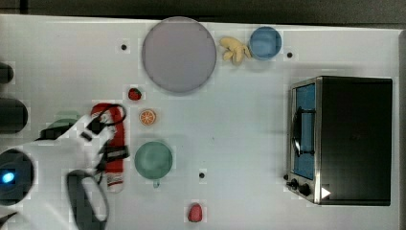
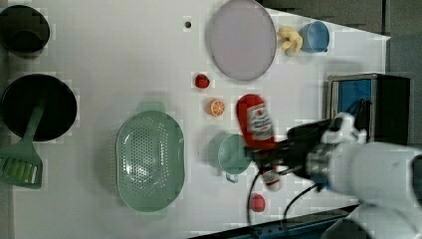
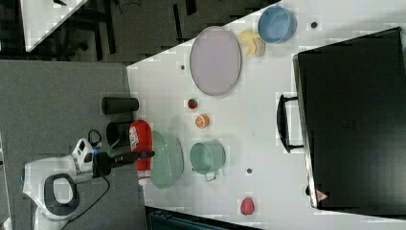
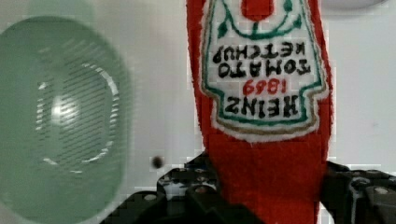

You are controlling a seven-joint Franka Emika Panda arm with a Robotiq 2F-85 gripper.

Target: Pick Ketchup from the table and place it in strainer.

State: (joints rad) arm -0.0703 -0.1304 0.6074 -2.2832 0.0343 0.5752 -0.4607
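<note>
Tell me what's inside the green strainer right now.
Nothing shows inside the strainer: the left view gives its bare perforated bottom. In the top view the arm and the ketchup, held by the tool, cover it.

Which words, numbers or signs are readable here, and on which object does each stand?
"HEINZ", on the ketchup label.
"1869", on the same label.
"TOMATO KETCHUP", on the same label.
White triangle sign on the toaster oven front corner; any symbol inside is too small to read.

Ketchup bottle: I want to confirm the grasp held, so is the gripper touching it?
Touching. In the wrist view the gripper has its black fingers pressed against both sides of the ketchup bottle, no gap visible.
</note>
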